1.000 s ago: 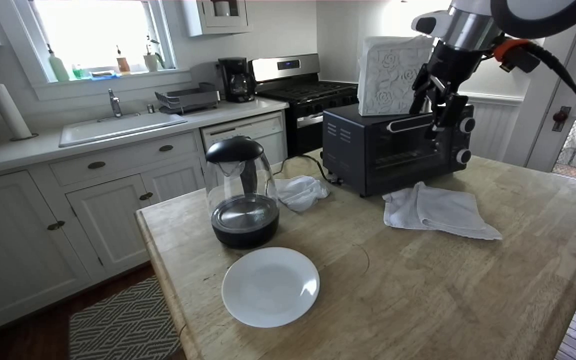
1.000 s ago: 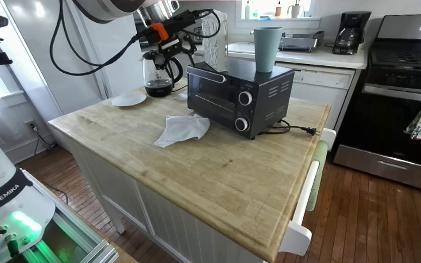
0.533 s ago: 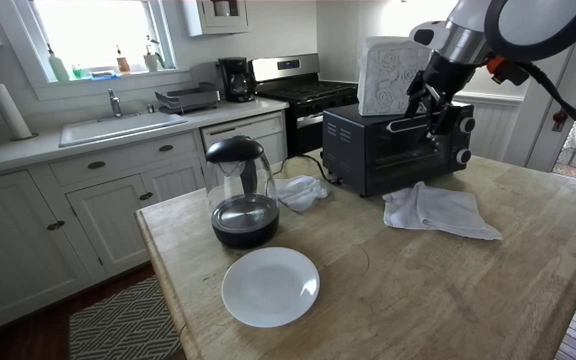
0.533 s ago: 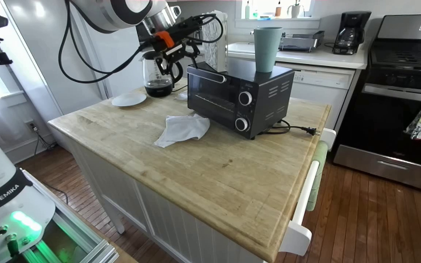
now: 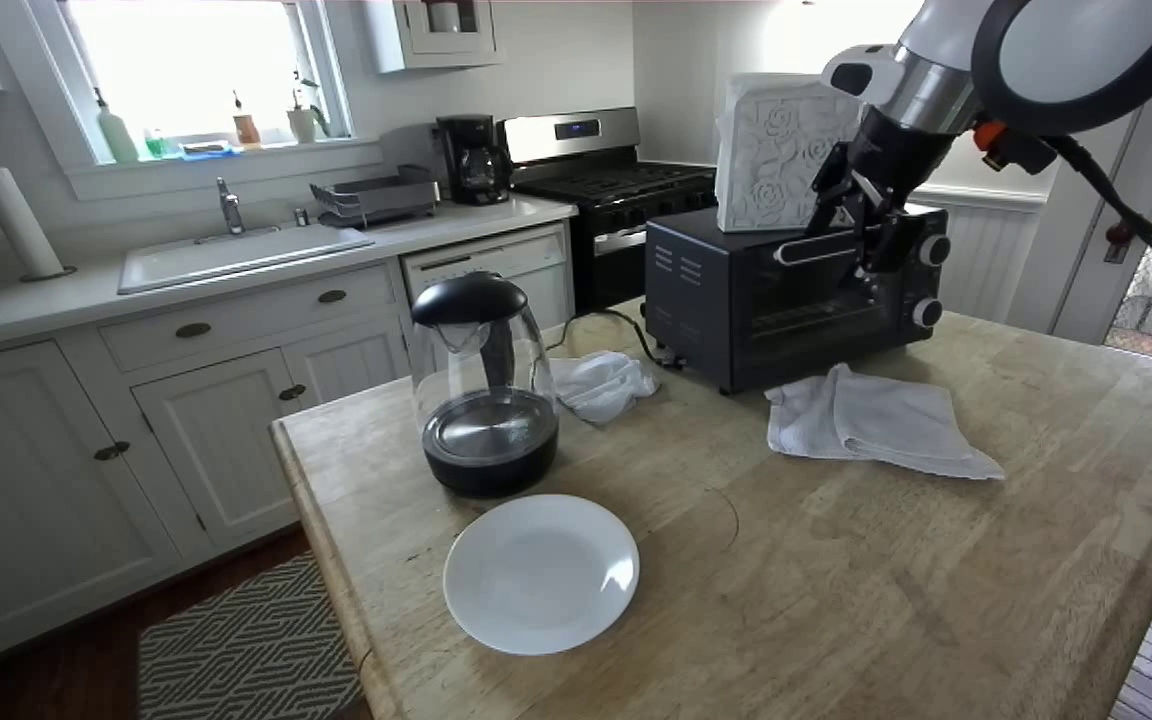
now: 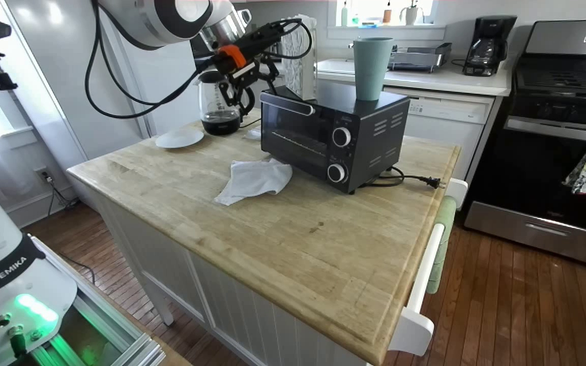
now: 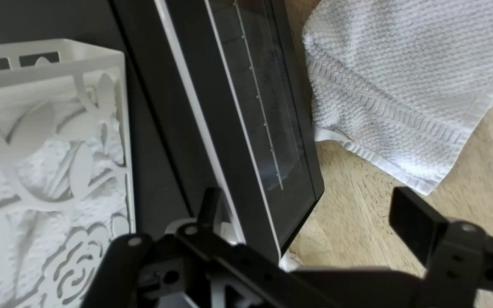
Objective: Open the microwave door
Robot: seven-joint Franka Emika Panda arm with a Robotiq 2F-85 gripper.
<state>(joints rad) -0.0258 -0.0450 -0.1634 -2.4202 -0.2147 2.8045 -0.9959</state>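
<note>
The microwave [image 5: 693, 300] is a black toaster-oven box on the wooden table; it also shows in an exterior view [image 6: 382, 134] and the wrist view [image 7: 156, 184]. Its glass door [image 6: 298, 134] is closed, upright in the front. The light handle bar [image 5: 806, 247] runs along the door's top. My gripper [image 5: 843, 252] is open at the handle, pointing down. In the wrist view [image 7: 306, 203] one finger is close to the handle's end, on the oven side; the other is out in front of the door over the table. I cannot tell whether a finger touches the bar.
A white patterned napkin holder [image 5: 786, 150] stands on the microwave close to my gripper. A green cup [image 6: 372, 68] also stands on top. A white cloth [image 5: 876, 425] lies before the door. A glass kettle [image 5: 486, 420] and a white plate [image 5: 541, 575] are on the table.
My gripper has moved down and slightly toward the microwave, bringing its fingers to the handle. It has barely moved in the last half second. The door has not moved.
</note>
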